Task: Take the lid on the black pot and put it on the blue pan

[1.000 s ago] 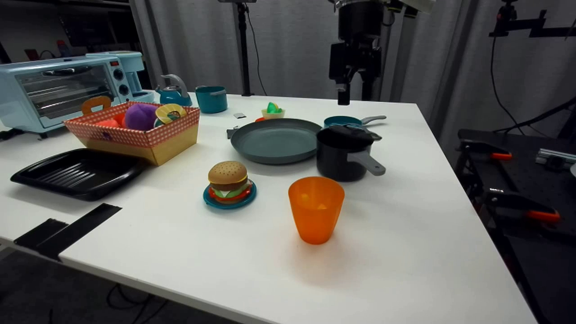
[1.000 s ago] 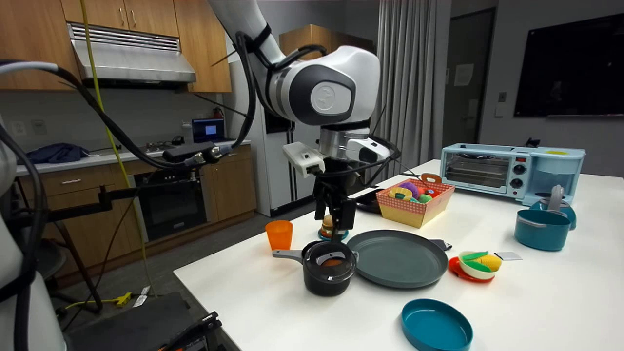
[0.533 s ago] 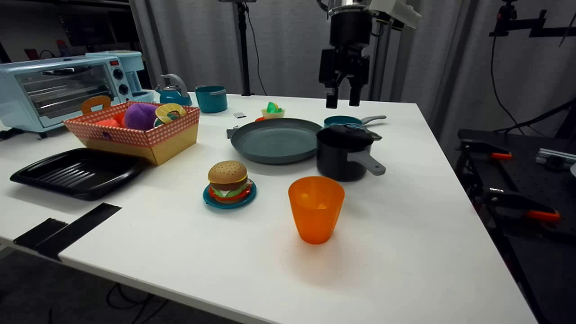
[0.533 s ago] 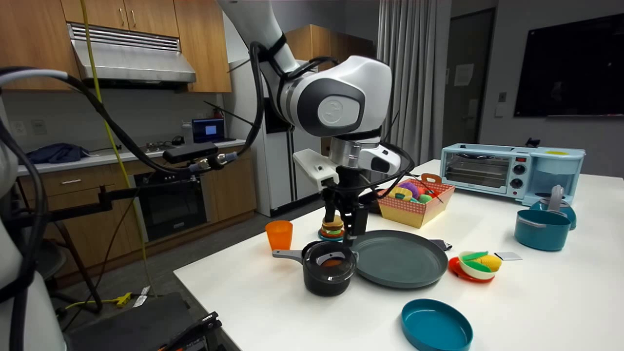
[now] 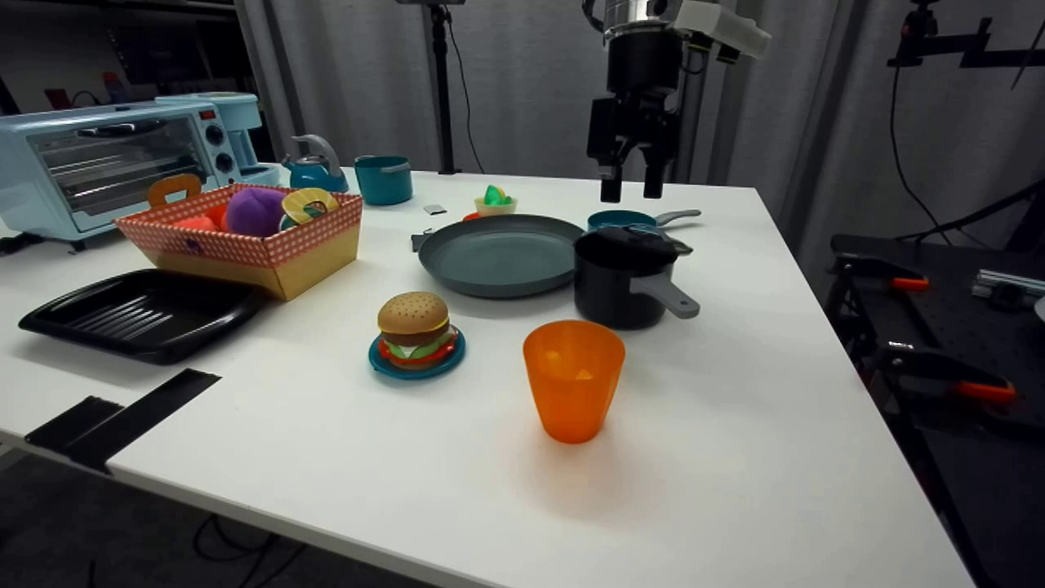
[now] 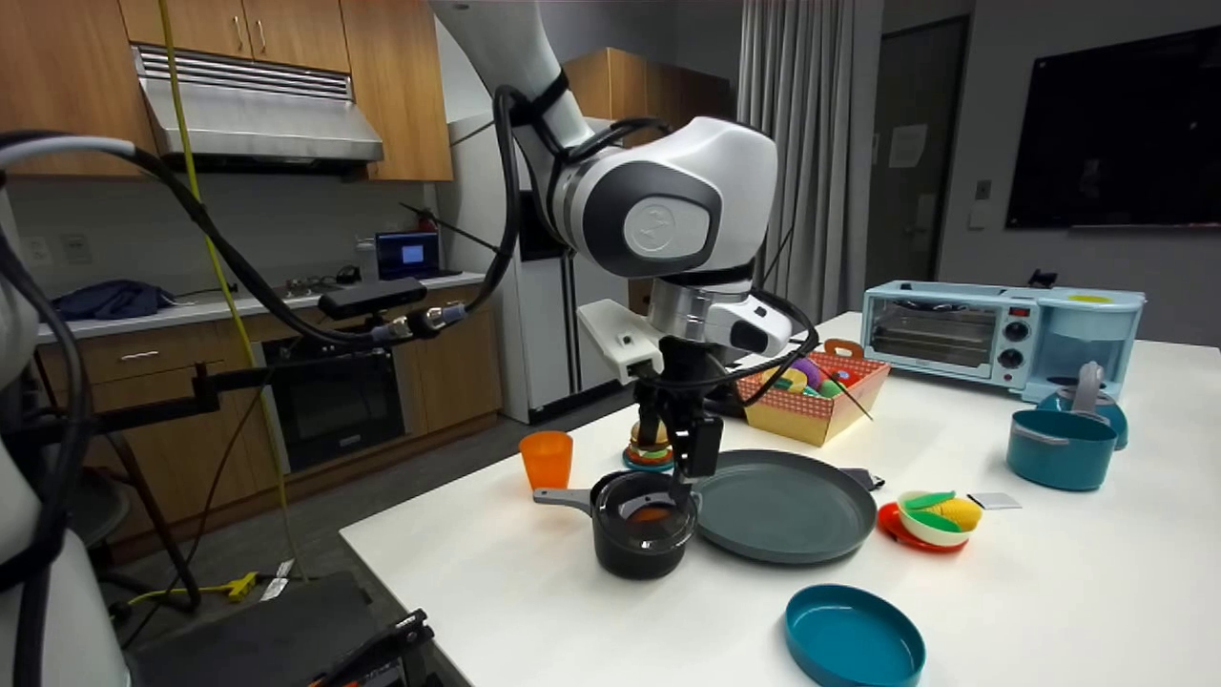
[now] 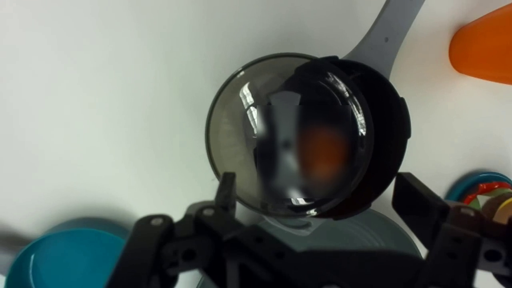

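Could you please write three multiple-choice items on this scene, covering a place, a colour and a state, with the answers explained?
1. Where does the lid lie?
A) In the pan
B) On the pot, off-centre
C) In the basket

2. What colour is the cup?
A) Green
B) Purple
C) Orange

3. How does the gripper stand?
A) Open
B) Shut on the lid
C) Shut on nothing

1: B, as the wrist view shows it over the pot, leaving a strip of the opening uncovered.
2: C, as both exterior views show it orange.
3: A, as its fingers stand well apart.
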`<action>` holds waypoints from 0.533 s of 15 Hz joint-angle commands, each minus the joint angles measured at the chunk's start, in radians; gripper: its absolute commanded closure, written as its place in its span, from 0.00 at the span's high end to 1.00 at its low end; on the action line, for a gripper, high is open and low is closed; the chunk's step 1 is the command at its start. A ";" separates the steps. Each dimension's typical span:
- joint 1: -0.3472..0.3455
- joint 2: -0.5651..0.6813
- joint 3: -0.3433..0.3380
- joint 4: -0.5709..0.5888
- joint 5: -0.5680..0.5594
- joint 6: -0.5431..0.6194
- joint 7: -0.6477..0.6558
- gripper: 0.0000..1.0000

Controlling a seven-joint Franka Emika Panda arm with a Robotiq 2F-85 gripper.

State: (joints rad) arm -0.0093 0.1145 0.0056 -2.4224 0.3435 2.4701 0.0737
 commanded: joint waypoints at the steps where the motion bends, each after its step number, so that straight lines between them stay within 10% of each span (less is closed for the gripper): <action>1: -0.001 0.012 0.012 -0.011 0.031 -0.002 -0.017 1.00; 6: -0.003 0.029 0.024 -0.018 0.038 -0.009 -0.027 1.00; 8: -0.004 0.035 0.024 -0.017 0.036 -0.009 -0.023 0.74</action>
State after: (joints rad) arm -0.0062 0.1472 0.0230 -2.4384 0.3440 2.4701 0.0735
